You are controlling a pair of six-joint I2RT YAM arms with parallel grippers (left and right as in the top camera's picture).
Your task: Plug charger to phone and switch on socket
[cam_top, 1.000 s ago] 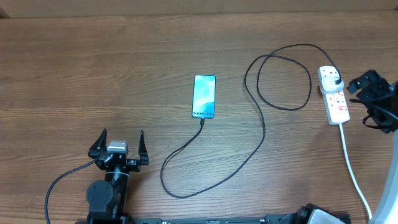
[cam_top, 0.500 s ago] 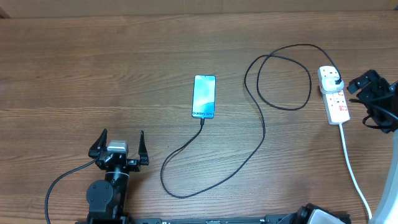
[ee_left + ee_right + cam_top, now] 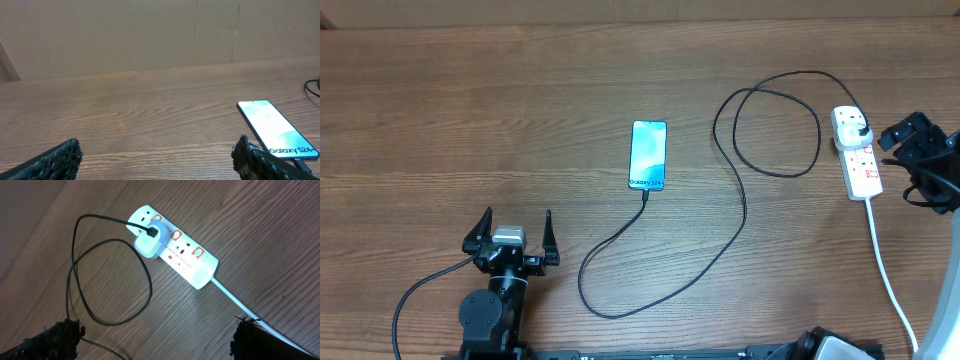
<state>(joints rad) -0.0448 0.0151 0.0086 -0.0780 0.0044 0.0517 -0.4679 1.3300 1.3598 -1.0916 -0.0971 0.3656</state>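
**Overhead view, read left to right.** At lower left I see my left gripper [image 3: 515,228] above the wooden table [image 3: 440,110], its fingers spread wide and grasping nothing.

At centre the phone [image 3: 648,155] lies flat with its screen up and lit light blue, well apart from both grippers. In the left wrist view it appears at the right of the frame, beyond the right fingertip.

The charger [image 3: 745,205], a thin black cable, meets the phone's lower short edge. It sags toward the bottom of the frame, climbs right of centre and forms a loop at upper right. It ends in a plug [image 3: 151,239] seated in the socket [image 3: 857,152].

The socket, a white strip with red-marked switches, lies at the right of the frame. Its white cord [image 3: 890,285] runs toward the lower right corner. I cannot tell how the switches are set.

At the right edge my right gripper [image 3: 156,337] hovers just beside the socket, fingers released and empty.
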